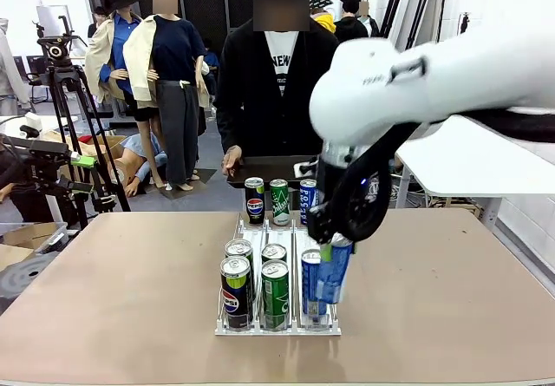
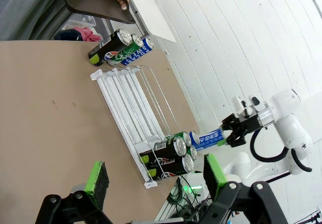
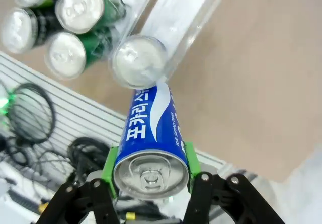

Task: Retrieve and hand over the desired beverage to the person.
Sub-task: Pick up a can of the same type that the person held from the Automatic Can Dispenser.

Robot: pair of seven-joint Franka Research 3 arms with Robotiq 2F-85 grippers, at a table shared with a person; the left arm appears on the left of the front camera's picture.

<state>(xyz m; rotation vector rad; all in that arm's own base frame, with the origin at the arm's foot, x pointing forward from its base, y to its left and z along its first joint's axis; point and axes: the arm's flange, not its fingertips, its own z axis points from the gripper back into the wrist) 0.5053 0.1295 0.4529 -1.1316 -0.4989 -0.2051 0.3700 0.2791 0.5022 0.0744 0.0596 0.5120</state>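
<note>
My right gripper [image 1: 333, 245] is shut on a blue-and-white can [image 1: 335, 273] and holds it tilted just above the front of the right lane of the clear can rack [image 1: 228, 327]. In the right wrist view the blue can [image 3: 150, 138] sits between the green pads [image 3: 108, 166], lifted beside the silver top of another can [image 3: 139, 62]. My left gripper [image 2: 155, 176] is open with nothing in it, back from the rack [image 2: 126, 90], and the right gripper [image 2: 235, 131] shows beyond it. The person [image 1: 269, 82] stands at the far side holding a dark tray [image 1: 270, 170].
The rack's front holds a Pepsi can [image 1: 235, 292], a green can [image 1: 275, 292] and a blue can [image 1: 310, 289], with more cans behind. Three cans [image 1: 279, 200] stand at the rack's far end. A tripod [image 1: 65, 82] stands at back left. Bare table lies on both sides.
</note>
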